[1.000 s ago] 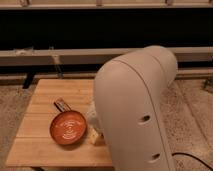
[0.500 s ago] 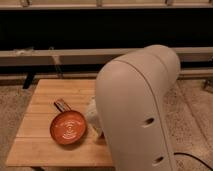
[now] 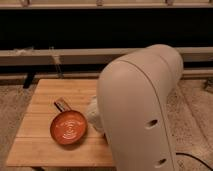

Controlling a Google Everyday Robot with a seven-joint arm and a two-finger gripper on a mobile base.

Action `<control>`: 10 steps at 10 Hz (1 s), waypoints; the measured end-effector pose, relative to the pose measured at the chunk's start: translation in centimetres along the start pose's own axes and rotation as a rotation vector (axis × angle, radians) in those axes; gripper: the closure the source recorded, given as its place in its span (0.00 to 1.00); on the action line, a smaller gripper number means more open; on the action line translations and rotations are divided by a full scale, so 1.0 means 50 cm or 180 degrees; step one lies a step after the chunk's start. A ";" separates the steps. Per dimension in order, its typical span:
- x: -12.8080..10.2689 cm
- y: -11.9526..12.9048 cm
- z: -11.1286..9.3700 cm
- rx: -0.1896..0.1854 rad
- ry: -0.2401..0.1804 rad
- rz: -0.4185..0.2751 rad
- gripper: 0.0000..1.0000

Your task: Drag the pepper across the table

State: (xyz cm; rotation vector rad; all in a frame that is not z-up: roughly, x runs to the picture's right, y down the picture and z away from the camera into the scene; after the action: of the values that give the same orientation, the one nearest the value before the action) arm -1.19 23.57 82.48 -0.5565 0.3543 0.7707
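The table [image 3: 45, 95] of light wooden planks stands at the left of the camera view. The pepper does not show; it is either hidden behind my arm or out of view. My gripper is partly in view. My large white arm [image 3: 142, 110] fills the middle and right of the view and covers the table's right part.
A round orange-red pan [image 3: 69, 128] with a white swirl and a short dark handle [image 3: 61, 104] lies on the table's front middle. The pale rounded shape of my gripper peeks out beside the arm, right of the pan. A dark wall with a rail runs behind the table.
My arm has shifted a little and now covers the pale yellow wedge that showed to the right of the pan a second ago. The pan has not moved.
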 end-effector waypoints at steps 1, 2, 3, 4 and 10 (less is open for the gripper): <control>0.000 -0.004 0.001 -0.0004 -0.0002 0.0003 0.98; 0.001 -0.002 0.001 -0.0001 0.0003 -0.0010 0.98; 0.001 0.002 0.000 -0.0003 0.0013 -0.0010 0.95; 0.001 0.009 -0.001 -0.0010 0.0015 -0.0011 0.90; 0.000 -0.005 -0.001 -0.0055 -0.0027 -0.0011 0.97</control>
State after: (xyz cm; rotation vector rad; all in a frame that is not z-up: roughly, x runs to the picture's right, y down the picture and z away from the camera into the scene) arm -1.00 23.38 82.52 -0.5697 0.3390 0.7731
